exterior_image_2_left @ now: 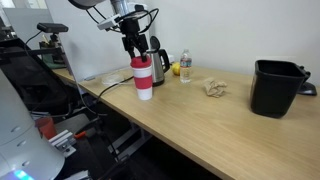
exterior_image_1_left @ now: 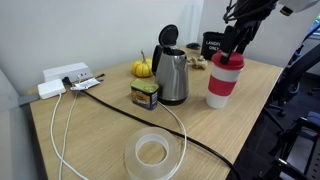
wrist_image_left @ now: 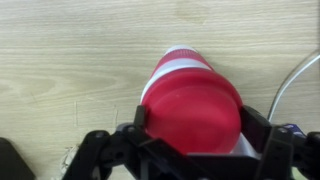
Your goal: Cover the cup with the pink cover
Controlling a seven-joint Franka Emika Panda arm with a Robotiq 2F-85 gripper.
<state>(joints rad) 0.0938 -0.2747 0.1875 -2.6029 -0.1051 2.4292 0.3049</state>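
A black two-fingered gripper [wrist_image_left: 194,122] clasps the round, flat red-pink plastic cover [wrist_image_left: 195,105] by its rim, atop the mouth of the tall white paper cup [exterior_image_1_left: 222,86] with a red-pink band. The cup stands near the wooden table [exterior_image_1_left: 100,140] edge, beside a steel kettle [exterior_image_1_left: 172,78] with its lid raised. The cup's contents are hidden.

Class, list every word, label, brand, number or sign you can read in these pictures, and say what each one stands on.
Only the print on the black bin can be read.
On the black bin: pale print, "LANDFILL ONLY".
On the small tin: a dark and yellow label, too small to read.
On the cup and the pink cover: no print visible.
On the kettle: no print visible.
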